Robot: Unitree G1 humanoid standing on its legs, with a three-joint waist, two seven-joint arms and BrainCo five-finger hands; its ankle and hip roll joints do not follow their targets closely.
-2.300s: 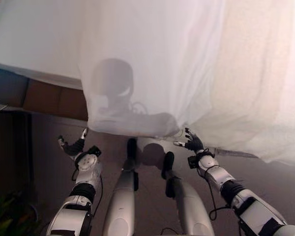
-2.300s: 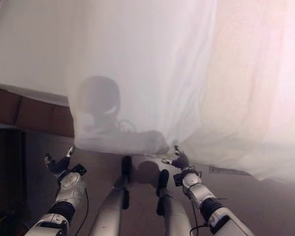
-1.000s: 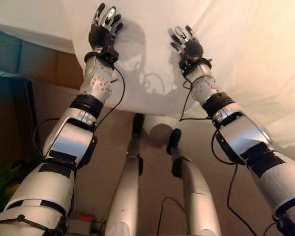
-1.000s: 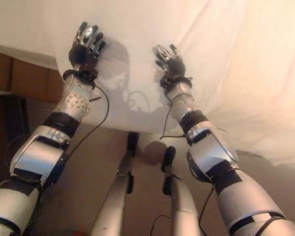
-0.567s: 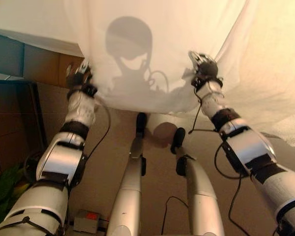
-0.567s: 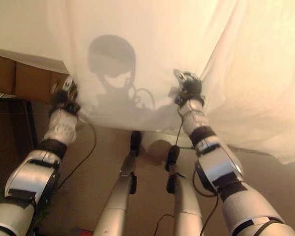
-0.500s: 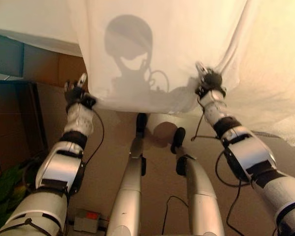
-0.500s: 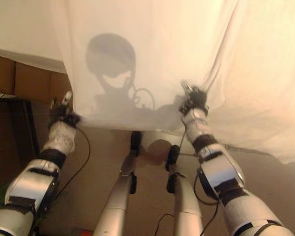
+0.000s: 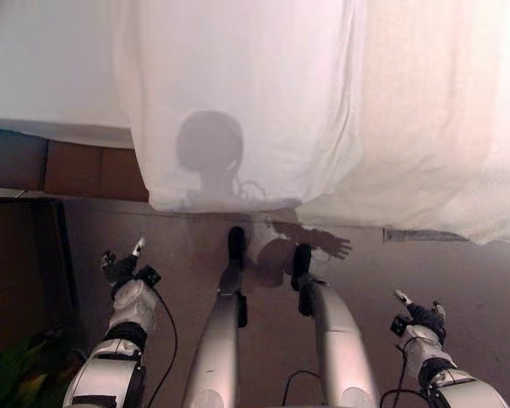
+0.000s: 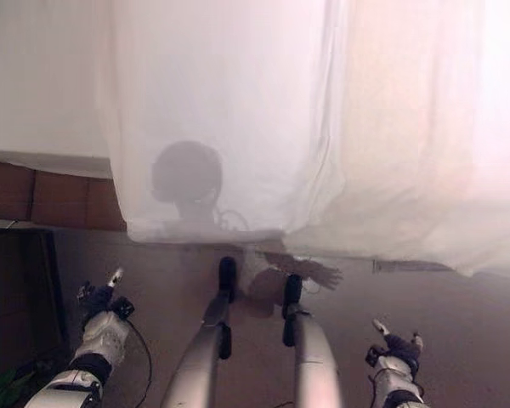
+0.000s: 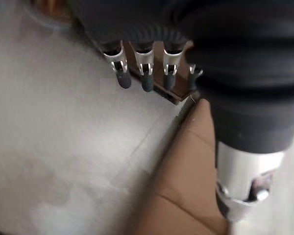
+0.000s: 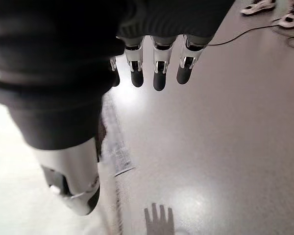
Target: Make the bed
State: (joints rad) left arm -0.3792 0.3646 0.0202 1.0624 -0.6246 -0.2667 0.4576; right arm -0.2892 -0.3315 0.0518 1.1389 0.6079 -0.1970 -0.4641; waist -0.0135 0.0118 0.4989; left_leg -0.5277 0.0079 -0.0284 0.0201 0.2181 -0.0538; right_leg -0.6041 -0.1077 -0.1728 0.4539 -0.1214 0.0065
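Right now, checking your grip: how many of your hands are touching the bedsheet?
0. The left hand and right hand hang open over the floor, below the bedsheet.

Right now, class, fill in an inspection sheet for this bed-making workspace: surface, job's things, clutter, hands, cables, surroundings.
Surface: bed covered in white, its edge at the upper left.
Job's things: white sheet hangs over the bed's edge toward the floor; neither hand holds it.
Clutter: nothing seen.
Hands: left hand low above the floor, fingers straight, empty. Right hand low at the right, fingers straight, empty.
Cables: a black cable on the floor near the shoes, besides the robot's own.
Surroundings: grey floor; brown panel under the bed; shoes on the floor.
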